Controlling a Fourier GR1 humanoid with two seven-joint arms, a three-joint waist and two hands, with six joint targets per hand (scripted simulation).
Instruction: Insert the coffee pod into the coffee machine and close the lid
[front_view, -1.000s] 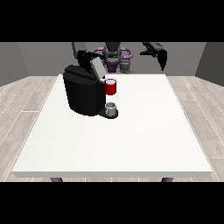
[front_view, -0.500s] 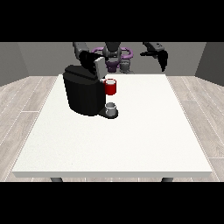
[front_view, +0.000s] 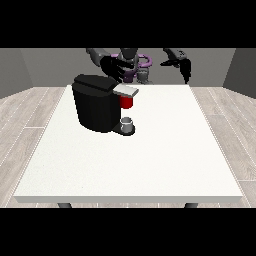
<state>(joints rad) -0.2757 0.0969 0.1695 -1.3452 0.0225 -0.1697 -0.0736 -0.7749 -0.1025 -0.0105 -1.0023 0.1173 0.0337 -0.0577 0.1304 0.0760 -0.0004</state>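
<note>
The black coffee machine (front_view: 97, 107) stands on the left half of the white table (front_view: 165, 160). Its grey lid (front_view: 125, 90) lies nearly flat over the brewing head. Under the lid is a red thing at the machine (front_view: 127, 102). A small grey thing (front_view: 127, 123) sits on the machine's base below it; I cannot tell it for the pod. The hand at the view's left (front_view: 113, 68) hovers just above and behind the machine's top, fingers spread. The hand at the view's right (front_view: 183, 63) hangs in the air beyond the table's far edge, fingers relaxed and holding nothing.
The robot's torso (front_view: 132, 65) stands behind the table's far edge. Bare table surface lies in front of and to the right of the machine.
The machine's lid, which stood raised, has swung down to nearly flat. The hand at the view's left has moved to the right, behind the machine's top. The other hand has hardly moved.
</note>
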